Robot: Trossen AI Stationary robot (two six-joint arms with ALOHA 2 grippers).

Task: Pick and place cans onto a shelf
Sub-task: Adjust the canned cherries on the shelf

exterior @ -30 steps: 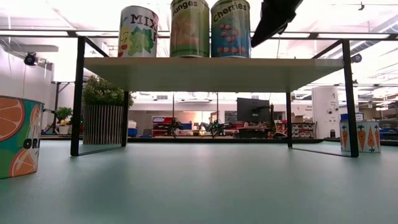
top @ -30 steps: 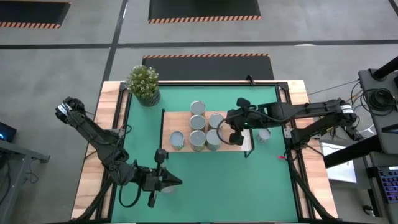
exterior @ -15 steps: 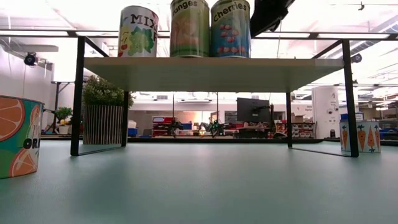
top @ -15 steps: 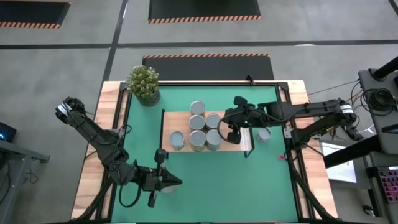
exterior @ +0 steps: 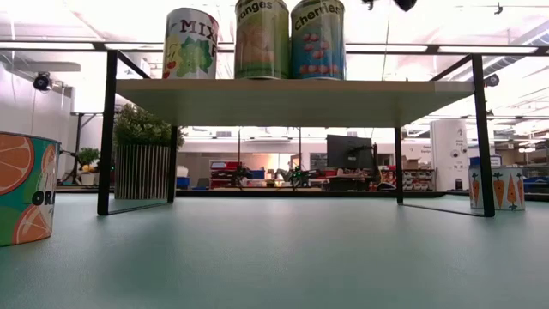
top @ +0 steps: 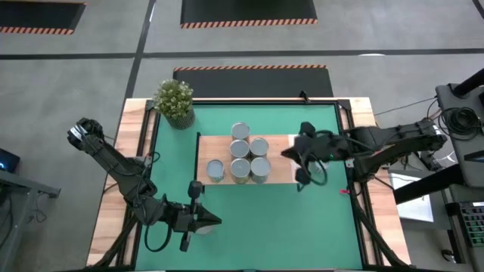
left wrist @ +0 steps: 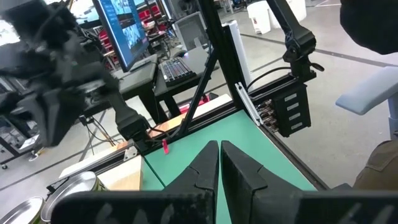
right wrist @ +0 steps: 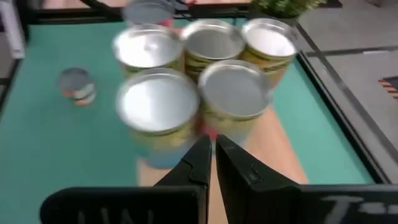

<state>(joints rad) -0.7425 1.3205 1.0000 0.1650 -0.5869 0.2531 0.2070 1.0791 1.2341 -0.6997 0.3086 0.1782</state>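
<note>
Several cans (top: 240,170) stand upright on their bases on the light-wood shelf (top: 281,174); three of them (exterior: 262,39) show in the low view and a cluster (right wrist: 158,109) in the right wrist view. My right gripper (top: 291,154) is shut and empty, above the shelf's right end, just right of the cans. My left gripper (top: 214,221) is shut and empty near the table's near edge. An orange-labelled can (exterior: 21,193) stands on the green mat, and a carrot-labelled can (exterior: 497,189) stands to the right of the shelf.
A potted plant (top: 175,102) stands at the far left corner of the mat. The shelf's thin black legs (exterior: 107,129) stand on the mat. The orange can also shows on the mat in the right wrist view (right wrist: 78,86). Green mat (top: 287,227) lies bare on the near right.
My right gripper has drawn back from over the cans toward the table's right edge and has risen, almost leaving the top of the low view. One can on the shelf has shifted slightly left; the others have stayed where they were.
</note>
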